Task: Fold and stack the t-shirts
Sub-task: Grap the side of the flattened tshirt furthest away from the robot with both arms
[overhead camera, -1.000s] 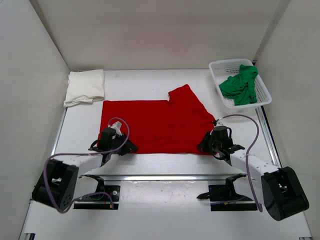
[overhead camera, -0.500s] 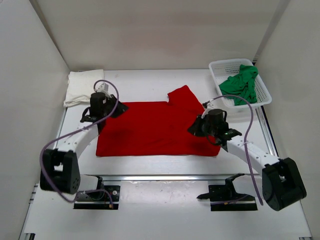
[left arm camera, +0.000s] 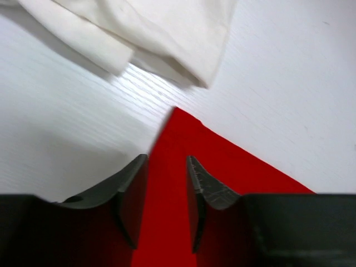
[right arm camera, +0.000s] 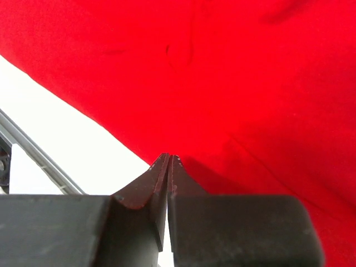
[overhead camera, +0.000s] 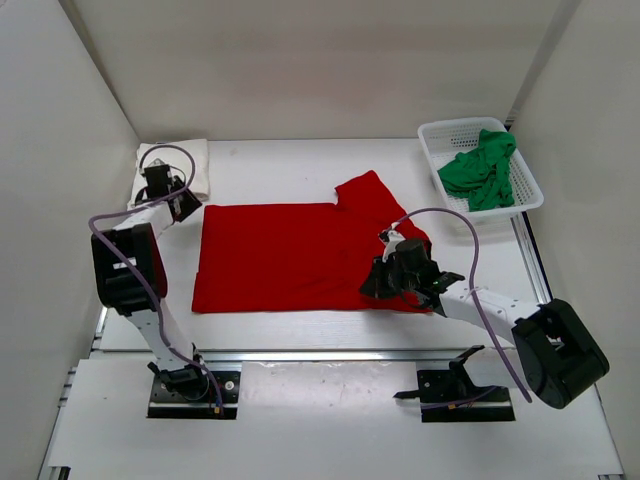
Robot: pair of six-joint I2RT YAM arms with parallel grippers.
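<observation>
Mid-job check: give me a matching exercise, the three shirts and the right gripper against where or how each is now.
1 cream-white shirt
2 red shirt
3 green shirt
4 right gripper

A in the white basket
B jaws shut, at the red shirt's near edge
C folded, far-left corner of the table
D spread flat in the middle

Pairs: 1-C, 2-D, 3-A, 4-B

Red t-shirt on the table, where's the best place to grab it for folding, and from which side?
Probably its far left corner, from the left. The red t-shirt lies flat, so only edges and corners can be pinched; that corner juts onto bare table near the cream-white shirt, under the open left tool.
</observation>
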